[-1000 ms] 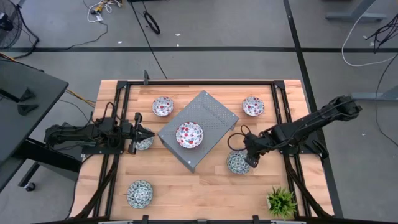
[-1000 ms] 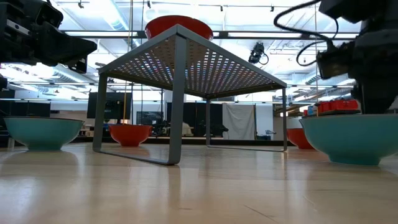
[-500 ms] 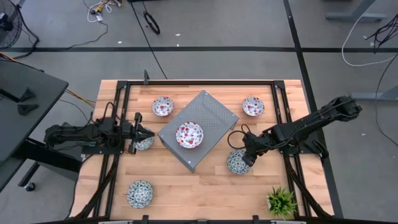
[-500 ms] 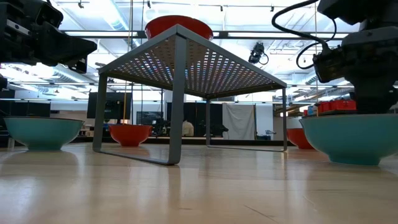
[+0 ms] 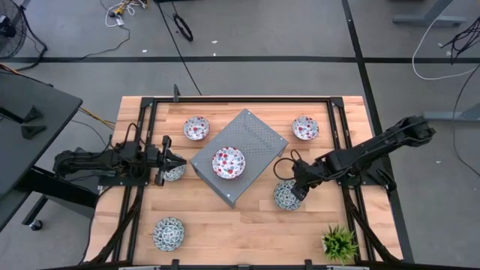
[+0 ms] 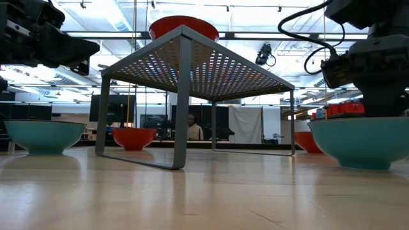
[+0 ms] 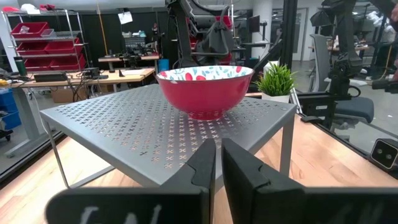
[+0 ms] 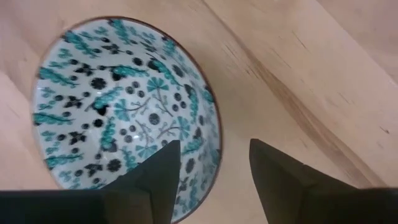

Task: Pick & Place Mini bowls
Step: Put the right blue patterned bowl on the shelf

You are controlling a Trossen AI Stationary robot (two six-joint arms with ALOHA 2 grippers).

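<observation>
The wooden table [image 5: 247, 225] is seen from above, with a grey perforated metal stand [image 5: 259, 146] at its middle. A red-patterned bowl [image 5: 228, 162] is set on top of the stand.

The right gripper [image 5: 295, 187] is poised just above a teal-patterned bowl [image 5: 285, 196], on the side of the stand toward the potted plant [image 5: 339, 242]. Its fingers [image 8: 155, 177] are about half open, and nothing is held; the bowl's rim is straddled, one finger over the inside, the other outside it (seen in the right wrist view). The step in hand is judged to be the approach for a rim grasp. A further descent is called for next, then a closing on the rim, then a lift.

The left gripper [image 5: 178, 160] is parked well away across the stand, fingers pressed almost together on nothing, beside another teal bowl [image 5: 172, 173].

Two red-patterned bowls [image 5: 196, 128] [image 5: 305, 127] are placed beyond the stand, at the table's far edge. A third teal bowl [image 5: 168, 233] is left near the front edge on the left arm's side.

No brand, label or legible writing is made out anywhere.
</observation>
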